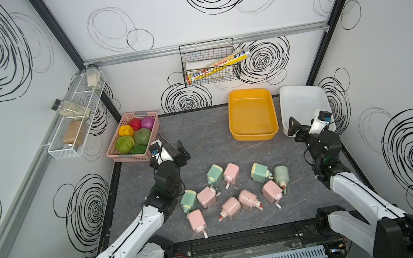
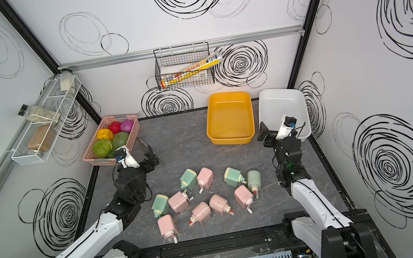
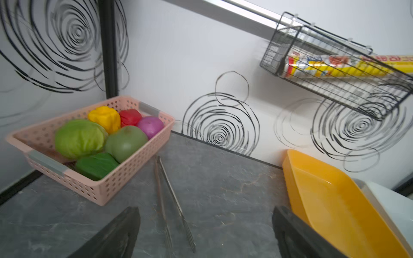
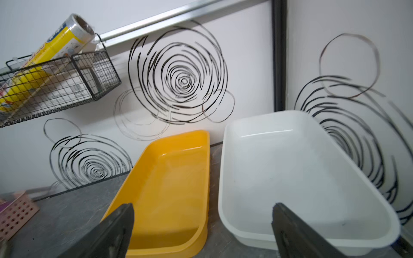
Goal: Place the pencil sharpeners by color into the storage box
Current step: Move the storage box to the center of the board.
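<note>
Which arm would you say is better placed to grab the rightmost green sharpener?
Right, probably: the right fingers hover open beside the white tub and yellow tub, with the green sharpener nearest that arm. The left fingers are by the basket.

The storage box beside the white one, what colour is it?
The storage box is orange-yellow all over; the right wrist view shows it best.

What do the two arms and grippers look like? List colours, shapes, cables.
The left arm and right arm have white shells, black joints and black bases; a thin black cable runs along each shell. The left gripper and right gripper have flat black fingers, with a white, blue-tipped camera behind each.
</note>
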You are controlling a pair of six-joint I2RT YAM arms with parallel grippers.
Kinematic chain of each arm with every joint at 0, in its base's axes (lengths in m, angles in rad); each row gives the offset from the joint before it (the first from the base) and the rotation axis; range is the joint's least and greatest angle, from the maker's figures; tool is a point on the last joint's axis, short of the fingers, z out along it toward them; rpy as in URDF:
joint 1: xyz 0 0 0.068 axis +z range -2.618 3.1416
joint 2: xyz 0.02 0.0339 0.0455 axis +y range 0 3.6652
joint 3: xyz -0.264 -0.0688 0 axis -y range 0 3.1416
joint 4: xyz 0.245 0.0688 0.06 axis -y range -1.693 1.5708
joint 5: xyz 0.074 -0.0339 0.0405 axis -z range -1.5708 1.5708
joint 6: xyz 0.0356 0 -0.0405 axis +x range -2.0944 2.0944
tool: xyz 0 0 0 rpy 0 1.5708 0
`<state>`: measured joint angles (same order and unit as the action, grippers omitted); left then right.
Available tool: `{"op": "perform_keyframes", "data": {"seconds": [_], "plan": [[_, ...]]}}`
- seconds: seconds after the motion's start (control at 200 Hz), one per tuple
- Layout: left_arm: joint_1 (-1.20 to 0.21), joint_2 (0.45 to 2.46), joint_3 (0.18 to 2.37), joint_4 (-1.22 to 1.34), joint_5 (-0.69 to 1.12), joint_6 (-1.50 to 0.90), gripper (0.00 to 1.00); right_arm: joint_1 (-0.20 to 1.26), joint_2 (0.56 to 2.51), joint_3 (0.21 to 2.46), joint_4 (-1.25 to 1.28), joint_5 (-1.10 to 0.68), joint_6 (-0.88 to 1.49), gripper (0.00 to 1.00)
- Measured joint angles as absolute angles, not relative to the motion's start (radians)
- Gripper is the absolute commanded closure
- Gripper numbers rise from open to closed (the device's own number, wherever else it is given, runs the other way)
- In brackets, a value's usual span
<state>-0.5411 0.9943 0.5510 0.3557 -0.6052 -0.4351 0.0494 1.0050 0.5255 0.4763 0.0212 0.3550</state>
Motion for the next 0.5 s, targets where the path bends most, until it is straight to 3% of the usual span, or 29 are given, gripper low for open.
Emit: {"op": "perform_keyframes", "data": {"seconds": [0.155,0.38,0.5], "plan": [[-0.672,1.035,0.641,0.191,-0.548,-0.535,0.01,0.064,1.224,0.788,0.230,-0.134,0.430,0.00],[-0.664,1.081,0.651,0.067,-0.409,-0.603,0.01,0.090,1.481,0.964,0.002,-0.136,0.489,0.00],[-0.622,1.091,0.655,0.041,-0.347,-0.604,0.01,0.111,1.523,0.981,-0.046,-0.110,0.530,0.00]]}}
